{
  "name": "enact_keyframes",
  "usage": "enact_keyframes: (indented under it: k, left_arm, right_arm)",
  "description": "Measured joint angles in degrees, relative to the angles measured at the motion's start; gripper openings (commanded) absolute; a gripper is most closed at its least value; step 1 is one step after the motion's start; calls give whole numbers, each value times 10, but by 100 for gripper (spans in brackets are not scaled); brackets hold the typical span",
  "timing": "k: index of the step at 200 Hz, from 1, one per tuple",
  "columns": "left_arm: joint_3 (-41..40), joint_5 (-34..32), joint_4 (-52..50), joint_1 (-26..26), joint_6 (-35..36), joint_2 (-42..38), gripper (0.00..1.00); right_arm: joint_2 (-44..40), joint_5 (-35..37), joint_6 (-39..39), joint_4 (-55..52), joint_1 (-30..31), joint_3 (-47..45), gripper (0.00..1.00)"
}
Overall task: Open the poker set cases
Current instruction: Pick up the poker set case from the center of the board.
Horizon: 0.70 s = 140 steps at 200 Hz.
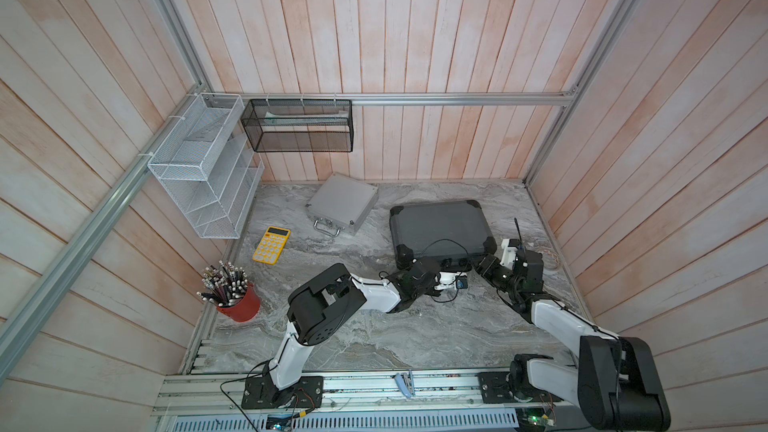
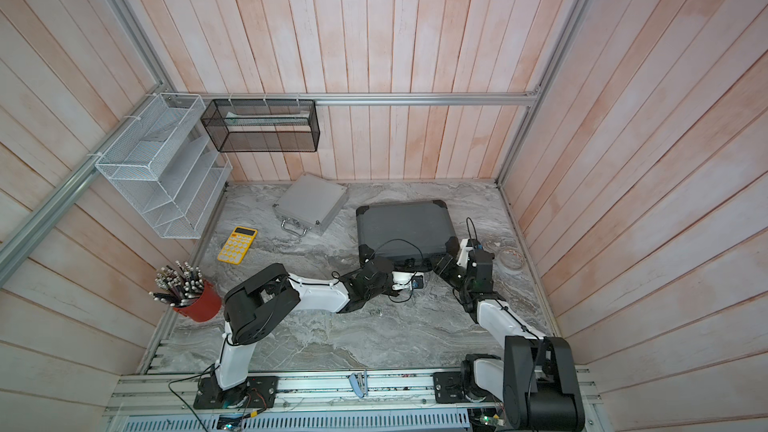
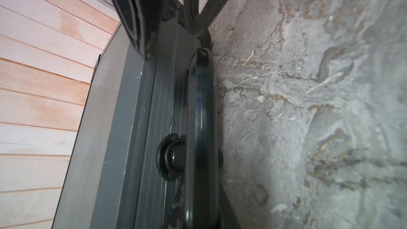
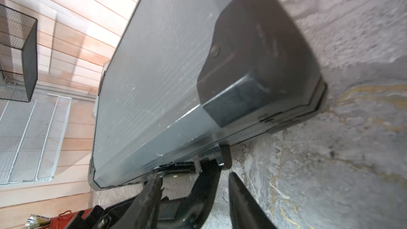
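Two poker set cases lie shut on the marble table (image 1: 374, 334). The small silver case (image 1: 343, 207) (image 2: 311, 203) is at the back. The larger dark-grey case with black corners (image 1: 440, 230) (image 2: 405, 228) (image 4: 158, 67) lies to its right. My left gripper (image 1: 449, 270) (image 2: 411, 268) is at that case's front side, its fingers (image 3: 177, 203) close against both sides of the black handle (image 3: 199, 111). My right gripper (image 1: 478, 265) (image 2: 439, 263) (image 4: 195, 176) is open at the same front side, near the right corner cap (image 4: 259, 58).
A yellow calculator (image 1: 271, 245) lies left of the cases. A red cup of pencils (image 1: 237, 301) stands at the front left. A white wire rack (image 1: 203, 172) and a black mesh basket (image 1: 297, 126) hang on the walls. A tape roll (image 2: 511, 260) lies at the right edge.
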Motion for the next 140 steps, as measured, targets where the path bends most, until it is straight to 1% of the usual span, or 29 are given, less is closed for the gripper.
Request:
enact_keyframes:
  k: [46,82,109,140]
  left_arm:
    - [2,7,-4,3,-4,0,0]
    - [15,22,-31,8,-21,-3,0]
    - [39,51,-82,18,-48,-7,0]
    - [76,105,-150,37,-83,-8,0]
  right_arm:
    - [-60,2,-26,-64,-52,0,55]
    - [-65,-3,-38,-90,-67,-5,55]
    - [-59,-16,-41,-92,-67,-19,55]
    - [-46,-35,-43,-87,-67,-30,54]
